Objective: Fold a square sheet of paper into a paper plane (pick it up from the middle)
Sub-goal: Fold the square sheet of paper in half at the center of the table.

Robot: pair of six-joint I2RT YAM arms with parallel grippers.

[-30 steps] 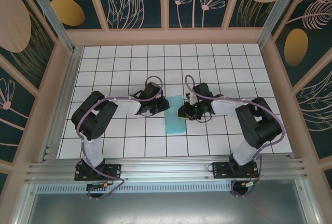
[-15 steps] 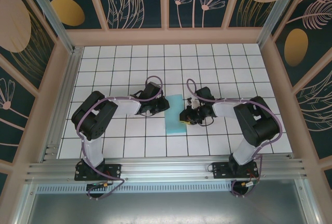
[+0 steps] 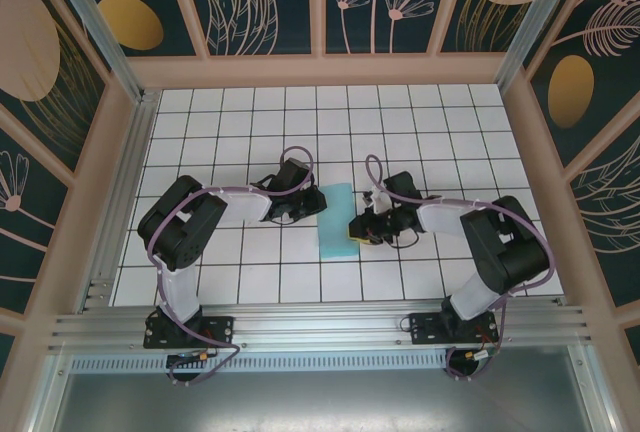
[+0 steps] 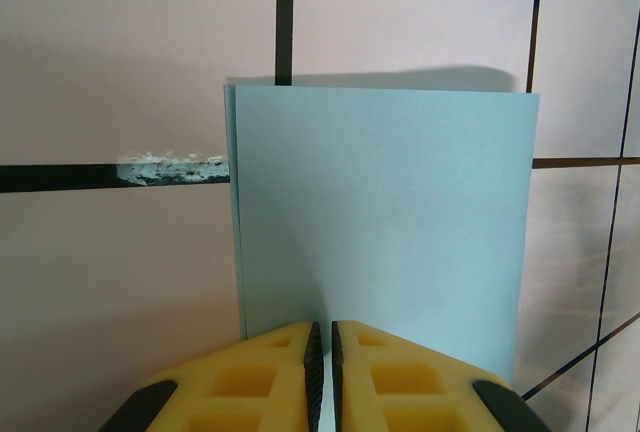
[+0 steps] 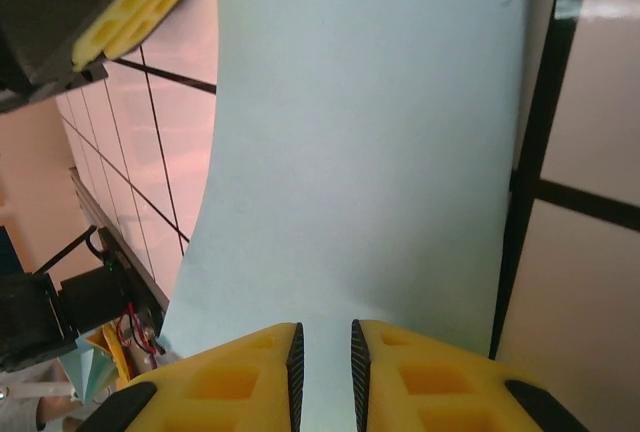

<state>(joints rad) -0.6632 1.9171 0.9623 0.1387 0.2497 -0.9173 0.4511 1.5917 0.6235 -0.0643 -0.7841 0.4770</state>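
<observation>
The sheet of paper (image 3: 335,222) lies folded in half into a light teal strip on the white grid table, and no paper plane shape shows. My left gripper (image 3: 318,200) rests on the strip's upper left edge. In the left wrist view its yellow jaws (image 4: 323,327) are shut to a hairline over the flat paper (image 4: 380,212). My right gripper (image 3: 357,230) sits at the strip's lower right edge. Its jaws (image 5: 323,330) stand a narrow gap apart over the paper (image 5: 370,132), and paper shows between them. The left fingers (image 5: 140,2) appear in the right wrist view's top left corner.
White grid tiles (image 3: 250,132) with black lines surround the strip. A scuffed pale mark (image 4: 170,167) sits on a grid line beside the paper. Wooden walls (image 3: 320,72) enclose the table, and an aluminium rail (image 3: 320,327) runs along the near edge.
My right gripper has slid toward the near edge along the paper's right side, and its arm has swung with it. The left gripper and the paper have stayed put.
</observation>
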